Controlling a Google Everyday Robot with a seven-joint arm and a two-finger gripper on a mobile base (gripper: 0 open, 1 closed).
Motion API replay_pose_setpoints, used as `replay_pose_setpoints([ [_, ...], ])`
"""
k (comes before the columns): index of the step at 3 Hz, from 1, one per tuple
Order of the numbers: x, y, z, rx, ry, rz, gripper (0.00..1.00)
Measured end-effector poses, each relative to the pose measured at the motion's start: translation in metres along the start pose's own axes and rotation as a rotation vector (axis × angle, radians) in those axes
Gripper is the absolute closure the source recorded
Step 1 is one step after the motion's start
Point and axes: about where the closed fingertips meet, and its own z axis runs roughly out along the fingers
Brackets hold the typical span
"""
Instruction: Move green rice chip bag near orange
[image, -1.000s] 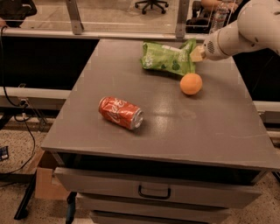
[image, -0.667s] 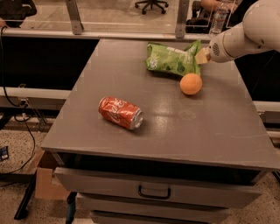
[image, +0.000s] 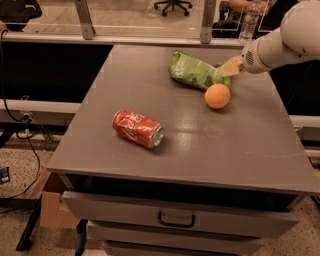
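Observation:
The green rice chip bag (image: 196, 71) lies on the grey table (image: 200, 145) at the back right, its right end just behind the orange (image: 217, 96) and almost touching it. My gripper (image: 228, 67) comes in from the right on a white arm and is opening over the bag's right end, low over the table, just above and behind the orange.
A red soda can (image: 138, 129) lies on its side at the table's middle left. A water bottle (image: 250, 21) stands behind the table at the back right. A drawer with a handle (image: 176, 220) sits under the front edge.
The gripper and the bag's right end have moved slightly toward the front, bringing the bag closer to the orange. The can and the orange have not moved.

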Motion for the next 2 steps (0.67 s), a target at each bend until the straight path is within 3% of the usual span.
replay_pose_setpoints([
  [1,-0.001,-0.010,-0.006,0.042,-0.026,0.007,0.00],
  [2,-0.010,-0.041,-0.032,0.161,-0.085,0.026,0.00],
])
